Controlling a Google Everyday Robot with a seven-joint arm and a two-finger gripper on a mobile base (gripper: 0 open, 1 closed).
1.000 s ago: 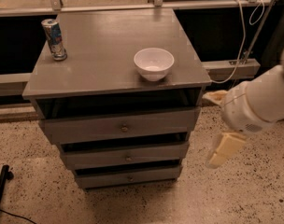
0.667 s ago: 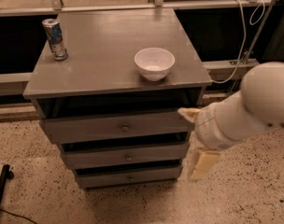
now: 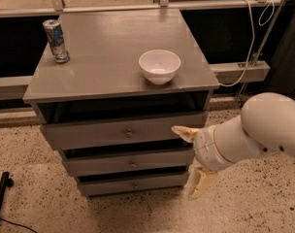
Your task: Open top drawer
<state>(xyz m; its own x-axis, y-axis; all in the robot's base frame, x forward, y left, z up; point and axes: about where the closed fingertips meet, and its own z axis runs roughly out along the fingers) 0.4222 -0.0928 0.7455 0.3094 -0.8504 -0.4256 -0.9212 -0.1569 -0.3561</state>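
The grey cabinet (image 3: 123,76) has three stacked drawers. The top drawer (image 3: 89,136) is the widest, with a flat grey front and a small round metal knob (image 3: 129,134) at its centre. Its front stands a little further forward than the two fronts below. My gripper (image 3: 192,159) is at the right end of the drawer fronts, on a white arm (image 3: 264,130) coming in from the right. It is open. The upper finger (image 3: 184,132) lies against the right end of the top drawer's front and the lower finger (image 3: 201,184) hangs near the bottom drawer. It holds nothing.
A white bowl (image 3: 159,66) and a drink can (image 3: 56,41) stand on the cabinet top. The middle drawer (image 3: 104,163) and bottom drawer (image 3: 108,184) sit below. A white cable (image 3: 249,47) hangs at the right. A black object (image 3: 1,193) lies on the speckled floor at the left.
My arm and gripper have moved left, from beside the cabinet to the right end of the drawer fronts. The drawers, bowl and can have not moved.
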